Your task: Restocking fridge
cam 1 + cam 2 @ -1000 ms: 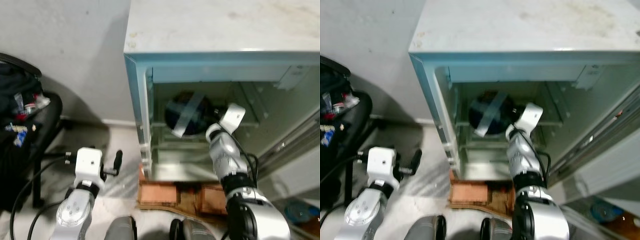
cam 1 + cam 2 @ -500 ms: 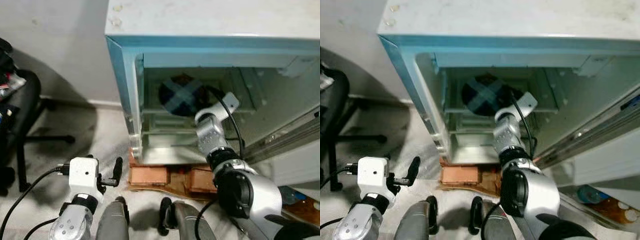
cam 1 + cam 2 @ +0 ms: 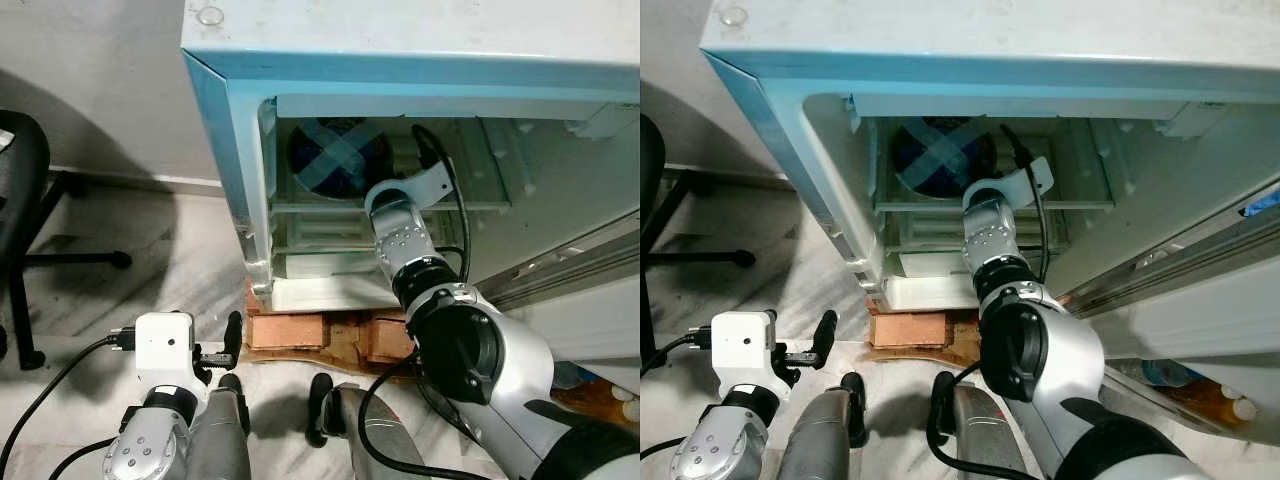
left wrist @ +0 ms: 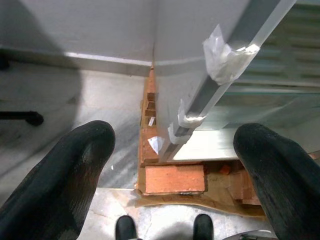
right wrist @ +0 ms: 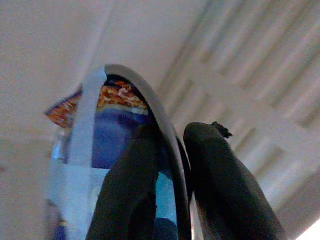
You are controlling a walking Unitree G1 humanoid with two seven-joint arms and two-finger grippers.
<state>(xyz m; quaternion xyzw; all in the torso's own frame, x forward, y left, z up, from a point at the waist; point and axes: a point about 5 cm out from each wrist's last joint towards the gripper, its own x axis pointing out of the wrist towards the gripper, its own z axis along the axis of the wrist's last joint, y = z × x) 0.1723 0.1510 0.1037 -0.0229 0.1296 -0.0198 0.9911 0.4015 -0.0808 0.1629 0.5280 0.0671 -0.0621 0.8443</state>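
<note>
right gripper (image 5: 167, 200) fingers pinch the bowl (image 3: 335, 158) rim inside the fridge (image 3: 400, 60); left gripper (image 4: 170, 170) fingers spread wide.

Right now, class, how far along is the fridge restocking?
Done: the fridge stands open and the dark round container, crossed with pale tape, is inside at shelf level. In hand: the right gripper grips its rim, jaws closed. Left: letting go, pulling the arm out. The left gripper hangs open well above the floor.

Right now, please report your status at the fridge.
Right pincer shut on blue taped container, inside fridge. Left pincer open, idle. No obstruction seen.
</note>
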